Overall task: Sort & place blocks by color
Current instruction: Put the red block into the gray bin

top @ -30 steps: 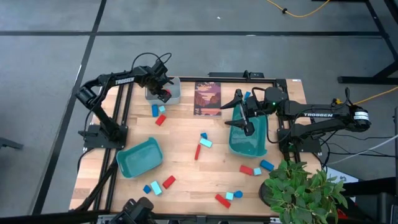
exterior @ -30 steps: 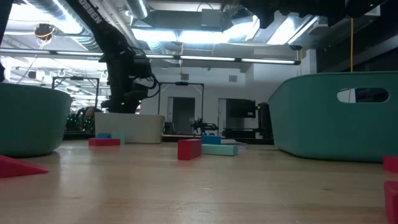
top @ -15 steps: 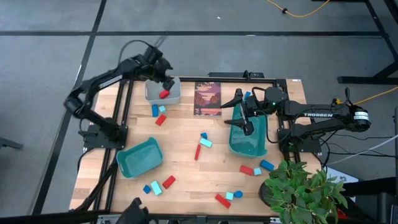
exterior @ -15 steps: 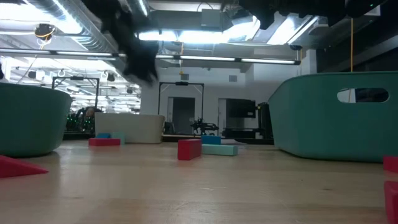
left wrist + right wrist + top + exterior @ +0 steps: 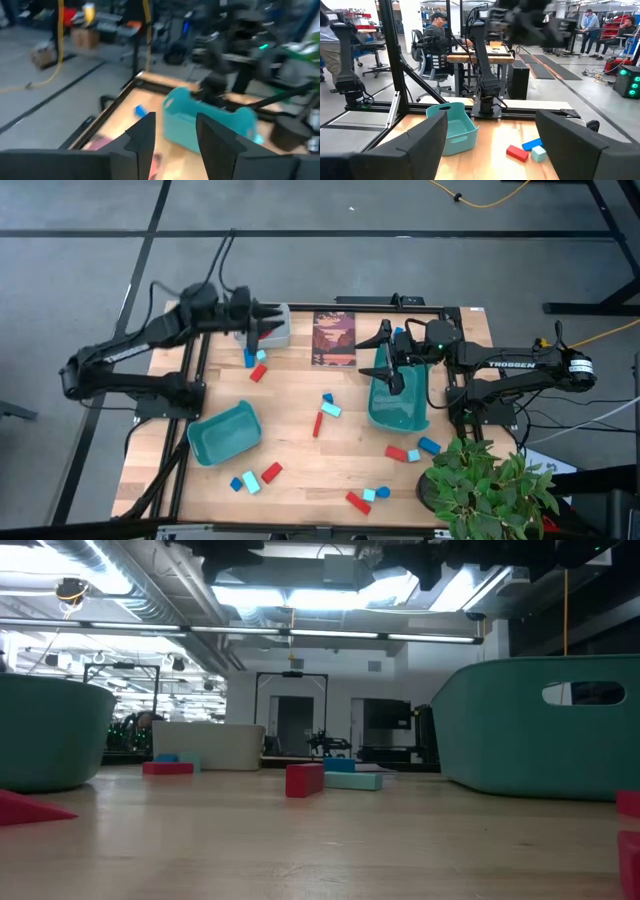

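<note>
Your high view looks straight down on the whole surface point(image 5: 300, 395). Your low view sits at surface height, close to the wood, facing level across it into the room; it shares the teal bin point(image 5: 540, 725) and the pale bin point(image 5: 208, 746) with the overhead. Your left wrist view looks past its own fingers point(image 5: 145, 135) at that same teal bin point(image 5: 200, 125). Your right wrist view faces across the surface toward the second teal bin point(image 5: 452, 127) and the room beyond.

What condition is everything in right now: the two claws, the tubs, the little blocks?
Left claw: empty, hovering beside the grey tub.
Right claw: open, empty, above a teal tub.
Grey tub: upright.
Teal tub on the right: upright.
Teal tub on the left: upright, empty.
Blocks: scattered loose on the table.
</note>
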Motion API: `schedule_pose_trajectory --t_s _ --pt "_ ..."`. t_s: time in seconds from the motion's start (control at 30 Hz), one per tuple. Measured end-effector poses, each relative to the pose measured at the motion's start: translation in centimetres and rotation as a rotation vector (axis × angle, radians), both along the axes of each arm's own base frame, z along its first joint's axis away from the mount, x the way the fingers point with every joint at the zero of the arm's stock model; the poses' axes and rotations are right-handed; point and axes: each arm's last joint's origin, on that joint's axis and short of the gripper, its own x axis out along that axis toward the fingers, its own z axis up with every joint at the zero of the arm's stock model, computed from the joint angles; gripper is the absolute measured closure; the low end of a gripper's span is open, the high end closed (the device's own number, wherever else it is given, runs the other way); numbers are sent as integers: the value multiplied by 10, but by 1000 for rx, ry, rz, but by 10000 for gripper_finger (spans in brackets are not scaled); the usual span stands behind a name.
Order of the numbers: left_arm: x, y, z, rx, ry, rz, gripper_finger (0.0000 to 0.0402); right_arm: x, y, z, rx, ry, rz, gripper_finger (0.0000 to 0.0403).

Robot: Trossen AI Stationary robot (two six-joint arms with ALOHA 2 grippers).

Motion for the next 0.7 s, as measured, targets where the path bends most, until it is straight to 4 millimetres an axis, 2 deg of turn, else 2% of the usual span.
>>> schedule_pose_trajectory --t_s 0.2,0.37,0.57,0.7 --pt "-4 -30 -33 34 -122 -127 311 0 0 0 6 3 0 96" --pt "-4 -48 -52 39 -137 -211 347 0 0 0 5 2 2 96" --pt "-3 -55 -55 96 -130 -181 393 0 0 0 5 2 7 96" --pt "-6 -54 -52 130 -149 -130 396 0 0 0 5 2 7 96"
